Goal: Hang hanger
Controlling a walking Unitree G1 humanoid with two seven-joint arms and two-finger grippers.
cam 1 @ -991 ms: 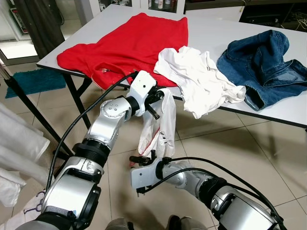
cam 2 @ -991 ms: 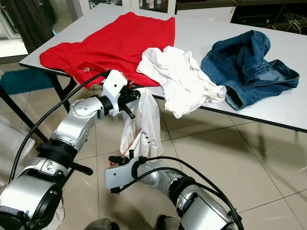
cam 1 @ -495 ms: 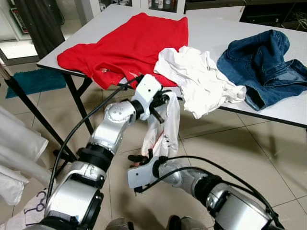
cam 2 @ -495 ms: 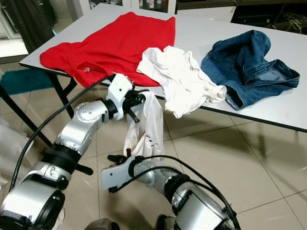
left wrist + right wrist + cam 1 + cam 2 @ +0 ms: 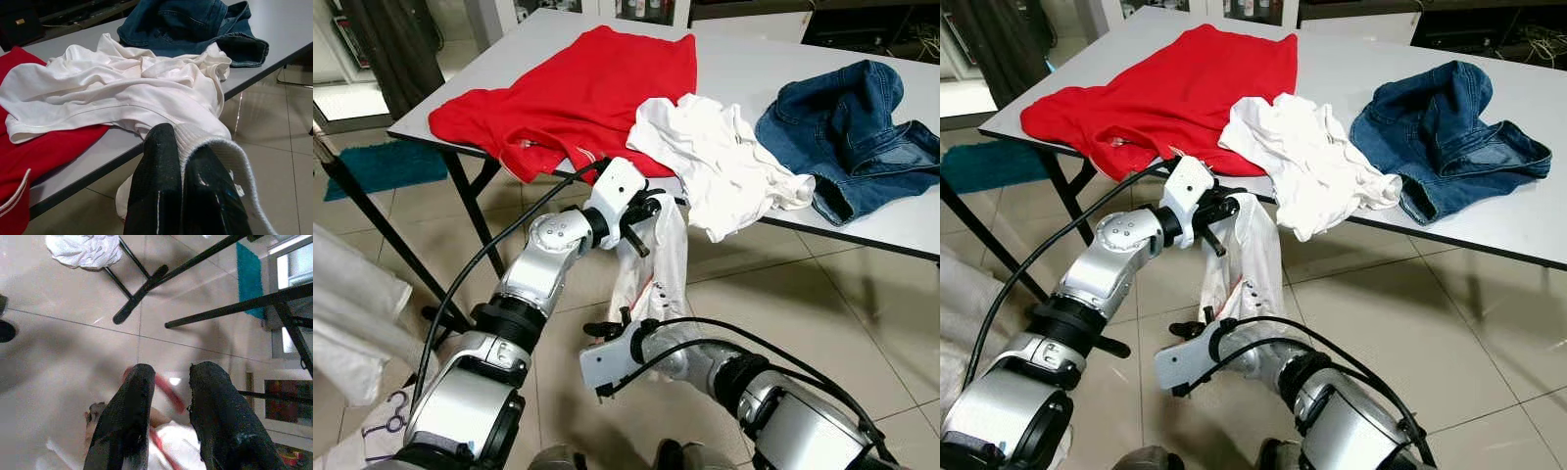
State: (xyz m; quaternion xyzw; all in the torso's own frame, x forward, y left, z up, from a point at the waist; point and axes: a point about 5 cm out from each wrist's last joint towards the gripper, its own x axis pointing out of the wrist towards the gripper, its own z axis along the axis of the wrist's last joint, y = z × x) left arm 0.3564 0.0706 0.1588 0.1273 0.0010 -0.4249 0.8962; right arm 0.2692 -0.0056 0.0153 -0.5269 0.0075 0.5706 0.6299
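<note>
Red shirt (image 5: 578,93); white top (image 5: 720,162); blue jeans (image 5: 852,132).

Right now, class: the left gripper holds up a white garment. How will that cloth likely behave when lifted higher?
The white garment is probably floppy: it hangs limp from the left gripper. Likely light, since one pinch carries it. It may swing or slip; the right gripper is at its lower end.

Table (image 5: 773,59): smooth matt grey top, black metal legs. Red shirt (image 5: 578,93): soft matt cloth. White shirt (image 5: 720,162): thin creased cloth w/ slight sheen. Jeans (image 5: 847,127): coarse blue denim, stitched seams. Hanging white garment (image 5: 656,259): limp cloth, ribbed knit hem, red trim. Floor (image 5: 822,294): glossy beige tile, reflective. Arms: brushed silver metal; fingers (image 5: 156,186): matt black, rubbery-looking. Rug (image 5: 382,162) at 9 o'clock: teal, fuzzy.
</note>
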